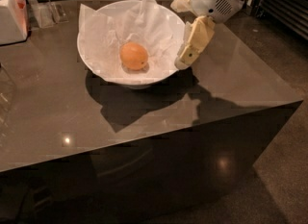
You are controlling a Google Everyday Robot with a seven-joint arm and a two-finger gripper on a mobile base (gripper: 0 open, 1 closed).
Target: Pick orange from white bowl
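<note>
The orange (134,56) lies in the middle of the white bowl (96,64), on the crumpled white paper that lines it. The bowl stands on the dark table toward its back. My gripper (186,26) is at the bowl's right rim, above and to the right of the orange, not touching it. It is open and empty: one cream finger (194,44) hangs down just outside the rim, and the other finger (181,2) sticks out at the bowl's back right.
A white boxy appliance (10,18) stands at the table's back left, with a clear stand (45,11) beside it. The table's front edge (144,136) and right edge drop to the floor. A dark slatted unit (284,6) is at the far right.
</note>
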